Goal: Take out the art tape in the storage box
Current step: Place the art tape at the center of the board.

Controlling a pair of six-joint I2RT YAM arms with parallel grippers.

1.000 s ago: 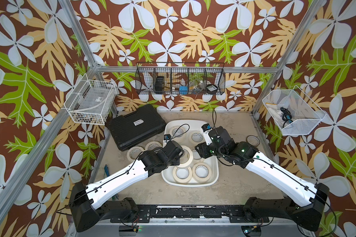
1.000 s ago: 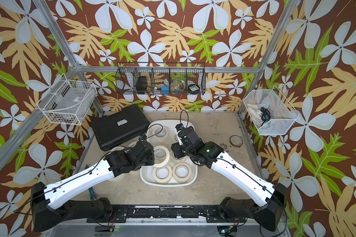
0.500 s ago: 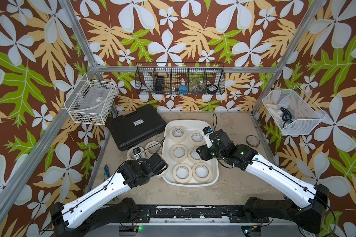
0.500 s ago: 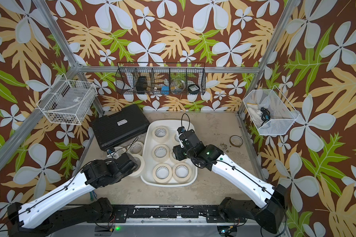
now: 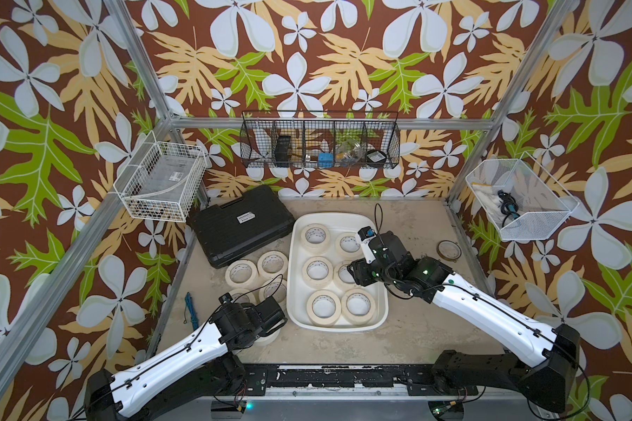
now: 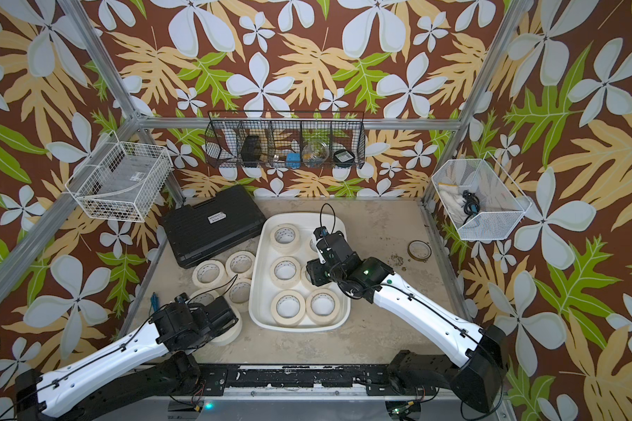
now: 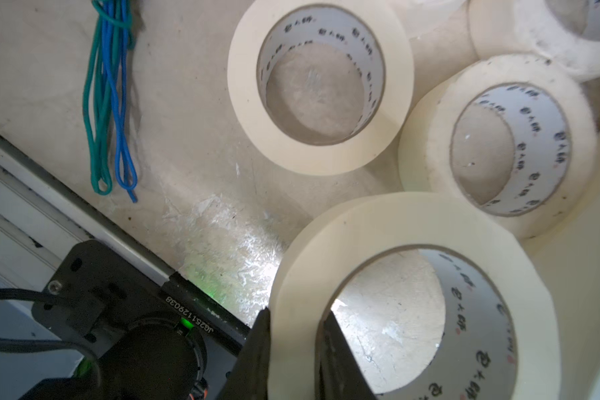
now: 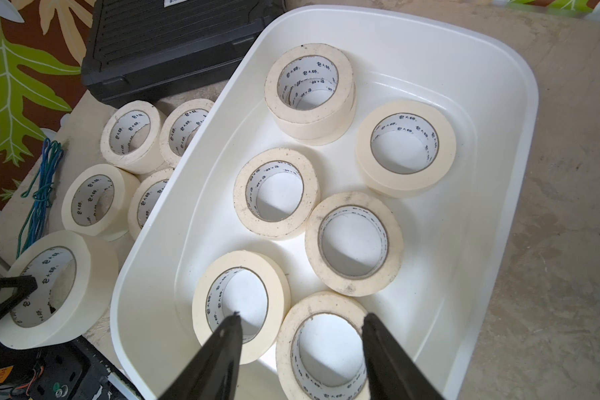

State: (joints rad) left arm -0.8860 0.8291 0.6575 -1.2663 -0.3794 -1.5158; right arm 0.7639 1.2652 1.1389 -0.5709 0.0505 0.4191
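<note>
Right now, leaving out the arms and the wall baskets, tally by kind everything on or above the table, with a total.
Cream tape rolls: 12 (7 in the tub, two stacked; 4 on the table; 1 in the left gripper)
White tub: 1
Black case: 1
Thin brown ring: 1
Blue-green wire bundle: 1
Total: 16

Bright, even overhead light, soft shadows. Glare patch on tabletop (image 7: 229, 242) in left wrist view; white storage box (image 8: 482, 86) near washed-out in right wrist view. Top views sharp.
</note>
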